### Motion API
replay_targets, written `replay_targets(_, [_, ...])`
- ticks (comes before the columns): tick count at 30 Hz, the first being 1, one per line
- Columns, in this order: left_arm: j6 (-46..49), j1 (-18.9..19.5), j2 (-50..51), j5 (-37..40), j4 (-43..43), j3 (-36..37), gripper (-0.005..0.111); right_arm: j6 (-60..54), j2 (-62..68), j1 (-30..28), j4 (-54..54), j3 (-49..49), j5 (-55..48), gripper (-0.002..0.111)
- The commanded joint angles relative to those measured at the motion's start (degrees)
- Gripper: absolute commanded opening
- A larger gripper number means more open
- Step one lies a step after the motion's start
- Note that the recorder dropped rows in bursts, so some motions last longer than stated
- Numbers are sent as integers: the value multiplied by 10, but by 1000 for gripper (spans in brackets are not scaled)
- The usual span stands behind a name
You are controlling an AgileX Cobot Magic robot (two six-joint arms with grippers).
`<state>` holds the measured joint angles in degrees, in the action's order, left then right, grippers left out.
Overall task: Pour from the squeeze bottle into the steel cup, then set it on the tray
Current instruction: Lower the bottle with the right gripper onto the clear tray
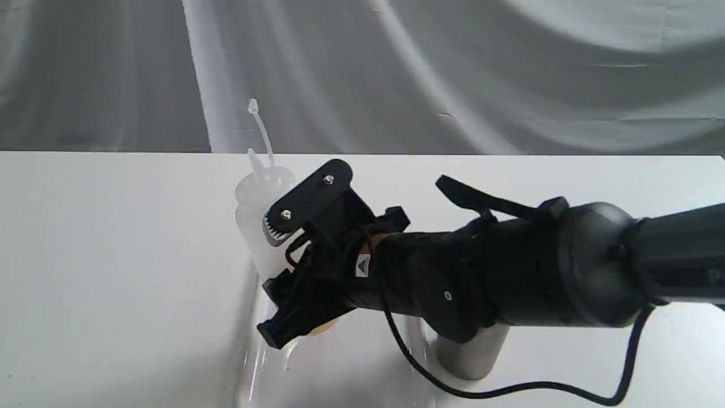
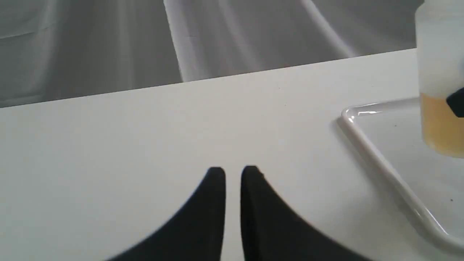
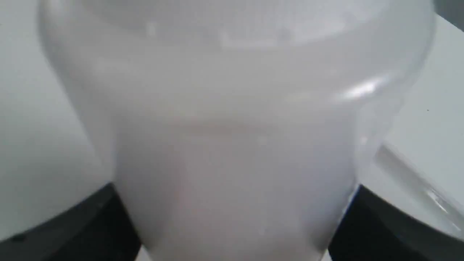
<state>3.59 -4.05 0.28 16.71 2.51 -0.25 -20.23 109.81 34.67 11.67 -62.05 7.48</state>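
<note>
The right gripper's (image 3: pixel 232 232) jaws are clamping the mid-body of the translucent whitish plastic squeeze bottle (image 1: pixel 253 212), with its pointed nozzle and thin cap strap. The bottle is standing upright over the clear glossy rectangular plastic tray (image 2: pixel 366 144) on the white table (image 1: pixel 113 255). The left gripper (image 2: pixel 233 177) is hovering over bare table beside the tray. Its jaws are drawn almost together, with only a slit between them and nothing in them.

Judging by the shallow band of amber liquid at its bottom, the bottle is probably weighing little. Its soft walls are likely giving under pressure, so a hard pinch could be pushing liquid out of the nozzle, and the smooth plastic may be slipping. The mid-body hold, above the liquid, looks sensible.

The arm is hiding most of the tapered brushed grey steel cup (image 1: pixel 473 357), rim included, so its contents are not showing. The clear tray is partly showing in the exterior view. I cannot tell whether the bottle's base is touching it or hanging just above.
</note>
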Motion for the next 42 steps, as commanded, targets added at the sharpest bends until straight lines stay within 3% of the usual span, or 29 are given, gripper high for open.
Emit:
replay_targets(1, [-1,-2,-3,-4,0,3,8,-39,-8,-2,44,20,71,49])
replay_targets(10, [-1,-2,-3,-4,0,3,8,-38,10,0,117,41,112,49])
replay_targets(42, [-1,-2,-3,-4,0,3,8,-24,26,13,140,41,105,49])
